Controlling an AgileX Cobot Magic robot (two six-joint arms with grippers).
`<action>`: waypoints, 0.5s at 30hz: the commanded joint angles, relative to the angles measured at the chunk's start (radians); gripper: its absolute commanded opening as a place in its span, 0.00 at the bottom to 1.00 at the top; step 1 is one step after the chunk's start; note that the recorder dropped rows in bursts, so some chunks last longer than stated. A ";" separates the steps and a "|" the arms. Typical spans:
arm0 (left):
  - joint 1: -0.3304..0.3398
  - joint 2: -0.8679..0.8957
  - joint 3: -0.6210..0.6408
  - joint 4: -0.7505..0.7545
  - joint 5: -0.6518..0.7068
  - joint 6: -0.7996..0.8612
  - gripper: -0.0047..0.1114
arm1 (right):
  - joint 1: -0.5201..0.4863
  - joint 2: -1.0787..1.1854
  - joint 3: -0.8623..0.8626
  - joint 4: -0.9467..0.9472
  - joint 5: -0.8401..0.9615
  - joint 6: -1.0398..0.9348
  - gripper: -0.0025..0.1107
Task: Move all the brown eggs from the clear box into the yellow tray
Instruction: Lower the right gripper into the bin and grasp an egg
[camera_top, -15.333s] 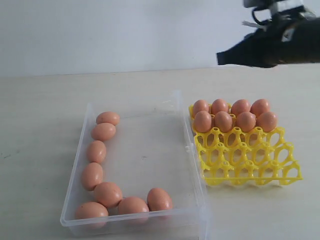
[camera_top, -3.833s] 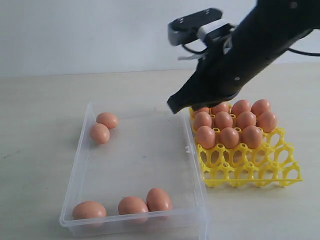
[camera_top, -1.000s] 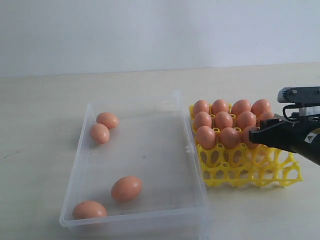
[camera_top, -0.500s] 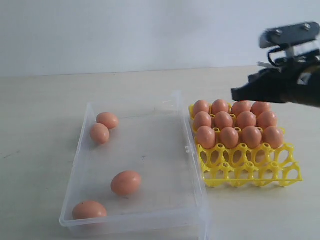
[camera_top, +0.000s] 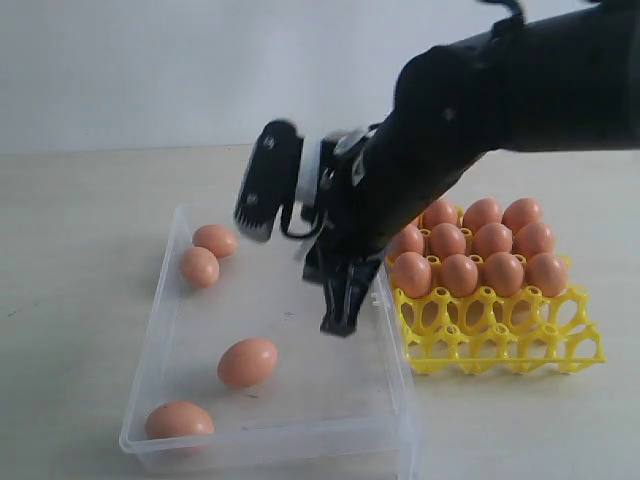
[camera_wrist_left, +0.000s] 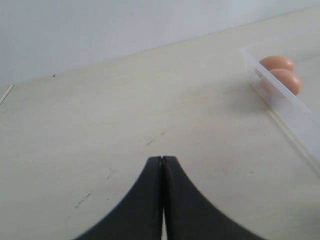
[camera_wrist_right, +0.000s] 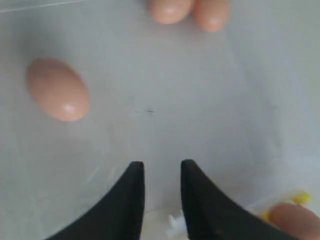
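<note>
Left gripper (camera_wrist_left: 162, 161): fingers pressed together, holding nothing, parked well above the table (camera_wrist_left: 100, 125) off to the left of the box (camera_top: 262, 438). No part in this cycle.

The box has four eggs left: far pair (camera_top: 215, 240) touching each other at the far-left wall, middle egg (camera_top: 247, 362) loose on the floor, corner egg (camera_top: 180, 420) in the near-left corner. The middle egg has rolled a bit since a second ago and looks settled now.

Right gripper (camera_top: 338, 322): half a second ago it was above the tray's far right. It's now swung across and is pointing down above the box near the right wall. Wrist view shows it (camera_wrist_right: 161, 167) with a narrow gap between the fingers and nothing in it. The middle egg is well off to one side of the tips, so I'm not lined up yet.

Tray (camera_top: 500, 345): three rows full, twelve eggs (camera_top: 470, 250). The third row was completed within the last second. The near row of four cups is empty.

So that's twelve placed, four to go, and cups match eggs. My guess is the middle egg is next. The gap looks too tight for an egg, so I need to open wider before descending.
</note>
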 joint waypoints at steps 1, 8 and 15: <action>-0.003 -0.006 -0.004 -0.004 -0.007 0.000 0.04 | 0.059 0.086 -0.013 0.125 0.001 -0.143 0.52; -0.003 -0.006 -0.004 -0.004 -0.007 0.000 0.04 | 0.105 0.178 -0.029 0.173 -0.048 -0.166 0.64; -0.003 -0.006 -0.004 -0.004 -0.007 0.000 0.04 | 0.123 0.250 -0.112 0.175 -0.042 -0.168 0.64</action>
